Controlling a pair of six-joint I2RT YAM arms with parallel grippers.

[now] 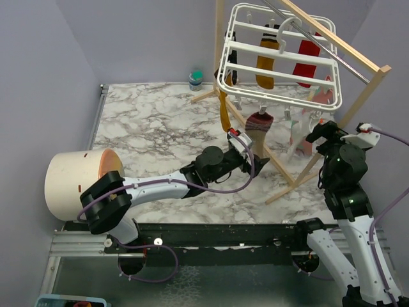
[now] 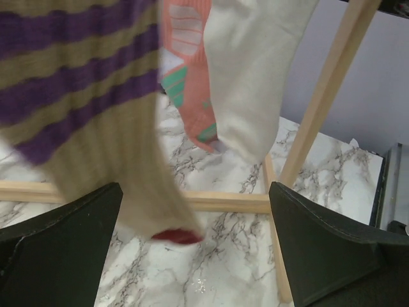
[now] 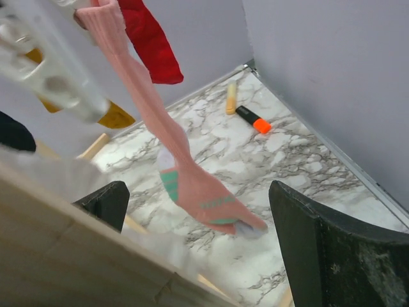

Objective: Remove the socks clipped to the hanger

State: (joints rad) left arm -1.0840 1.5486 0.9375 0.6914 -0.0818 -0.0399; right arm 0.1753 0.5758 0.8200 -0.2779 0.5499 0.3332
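Observation:
The white grid hanger (image 1: 281, 54) hangs from the wooden rack with socks clipped to it. A mustard sock (image 1: 267, 61) and a red sock (image 1: 307, 61) hang at the back. A striped sock (image 1: 257, 128) hangs at the front. My left gripper (image 1: 252, 157) is open just below it. In the left wrist view the striped sock (image 2: 83, 96) dangles between the open fingers (image 2: 195, 249), its red toe near the left finger. My right gripper (image 1: 316, 134) is open beside the rack. The pink-and-teal sock (image 3: 198, 185) hangs beyond its open fingers (image 3: 198, 217), not gripped.
The wooden rack stand (image 1: 332, 45) has a leg and crossbar (image 2: 307, 128) close to both grippers. A white sock (image 2: 246, 83) hangs beside the pink one. A cream round bin (image 1: 73, 182) stands at left. A small jar (image 1: 196, 79) stands at the back. Two markers (image 3: 252, 119) lie by the right wall.

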